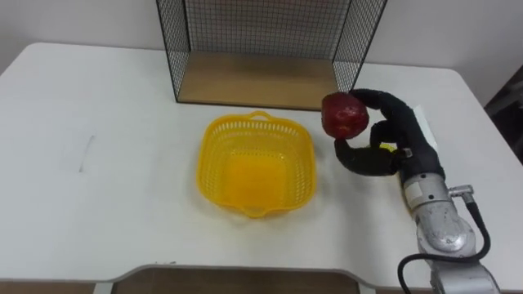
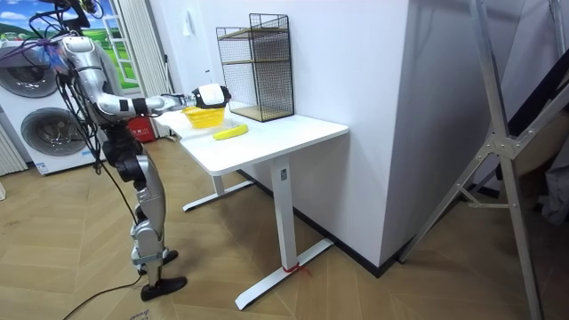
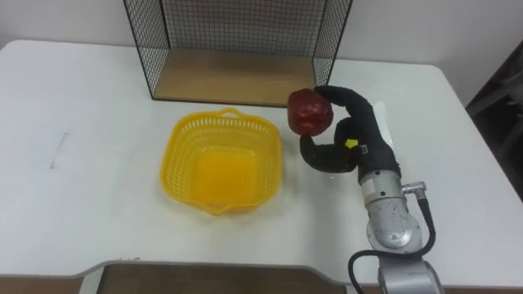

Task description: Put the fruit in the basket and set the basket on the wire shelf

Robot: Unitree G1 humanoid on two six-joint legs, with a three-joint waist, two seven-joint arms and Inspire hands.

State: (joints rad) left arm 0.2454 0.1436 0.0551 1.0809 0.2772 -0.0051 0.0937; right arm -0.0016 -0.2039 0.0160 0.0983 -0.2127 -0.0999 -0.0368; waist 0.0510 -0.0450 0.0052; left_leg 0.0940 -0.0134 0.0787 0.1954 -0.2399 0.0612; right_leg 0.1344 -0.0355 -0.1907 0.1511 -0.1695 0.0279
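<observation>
here the right robot hand [image 1: 404, 139] is clamped on a dark red round apple [image 1: 343, 115], fingers curled over its top and thumb beneath, holding it clear of the white worktop [image 1: 98, 122]. the apple hangs just beside the far right corner of the yellow plastic lattice basket [image 1: 214, 159], not over its hollow. it shows no long axis, and i cannot tell which way its stem end faces. the basket sits upright, its two small handle tabs pointing toward the robot and toward the black wire shelf with a wooden floor board [image 1: 261, 82] just behind it. the shelf's right front post rises close behind the apple. in the room view a yellow banana [image 2: 230, 132] lies flat on the worktop near the basket, on the room view's right.
</observation>
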